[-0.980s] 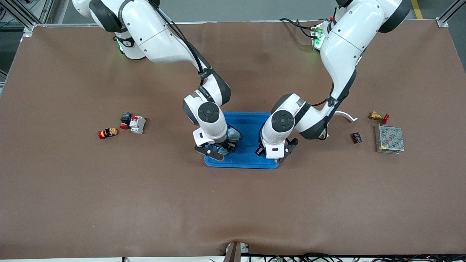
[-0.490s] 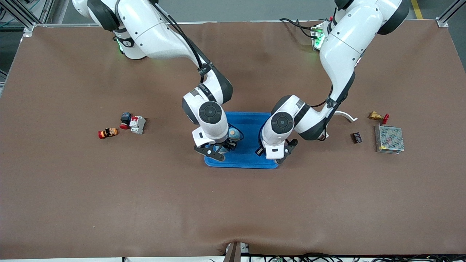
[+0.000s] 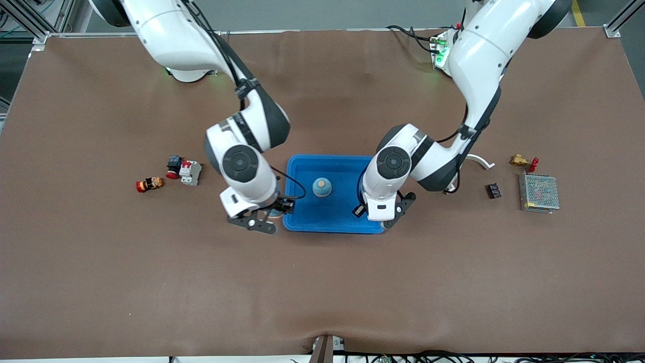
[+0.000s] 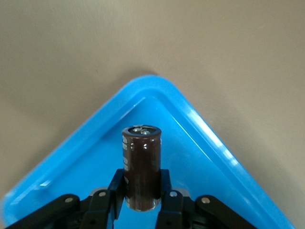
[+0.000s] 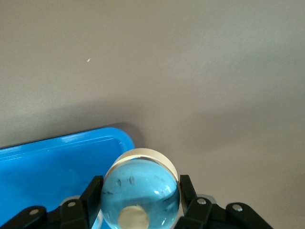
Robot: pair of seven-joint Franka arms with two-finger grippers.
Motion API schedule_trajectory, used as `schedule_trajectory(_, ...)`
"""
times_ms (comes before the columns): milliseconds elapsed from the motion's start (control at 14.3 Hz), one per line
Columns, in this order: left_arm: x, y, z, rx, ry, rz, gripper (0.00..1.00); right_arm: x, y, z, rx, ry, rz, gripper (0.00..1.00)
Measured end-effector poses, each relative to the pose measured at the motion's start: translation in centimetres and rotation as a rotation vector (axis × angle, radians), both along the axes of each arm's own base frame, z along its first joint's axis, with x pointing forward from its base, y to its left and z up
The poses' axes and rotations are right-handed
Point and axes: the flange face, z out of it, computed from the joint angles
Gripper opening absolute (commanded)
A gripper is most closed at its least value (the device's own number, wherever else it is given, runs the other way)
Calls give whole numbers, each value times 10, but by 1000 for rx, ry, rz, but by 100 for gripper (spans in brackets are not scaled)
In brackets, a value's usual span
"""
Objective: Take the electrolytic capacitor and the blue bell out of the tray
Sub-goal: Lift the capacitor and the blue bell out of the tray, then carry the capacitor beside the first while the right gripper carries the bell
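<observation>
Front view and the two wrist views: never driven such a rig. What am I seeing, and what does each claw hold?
Two white robot arms work at a brown table. The front view looks down from across it; each wrist view rides an arm, looking past its claw. The left claw, over the blue tray, grips a dark capacitor upright. The right claw, at the tray's corner, grips a clear blue dome. A blue knobbed piece stands in the tray. A mesh box and small parts lie toward the table's ends.
</observation>
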Motion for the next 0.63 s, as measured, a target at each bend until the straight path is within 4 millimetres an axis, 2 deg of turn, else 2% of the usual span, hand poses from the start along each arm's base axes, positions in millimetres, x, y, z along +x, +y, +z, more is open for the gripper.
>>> schedule_trajectory(140, 2, 15, 44, 40, -2, -101, 0, 12, -30, 14, 0, 9, 59, 58)
schedule_trajectory(280, 10, 48, 78, 75, 8, -193, 0, 24, -62, 23, 3, 13, 124, 58)
schedule_trajectory(350, 16, 70, 89, 92, 24, -238, 0, 29, -77, 27, 5, 15, 155, 58)
schedule_trajectory(490, 28, 115, 97, 115, 73, -322, 0, 37, -107, 32, 7, 28, 215, 58)
schedule_trajectory(630, 39, 154, 96, 119, 112, -372, 0, 46, -137, 37, 12, 31, 280, 58)
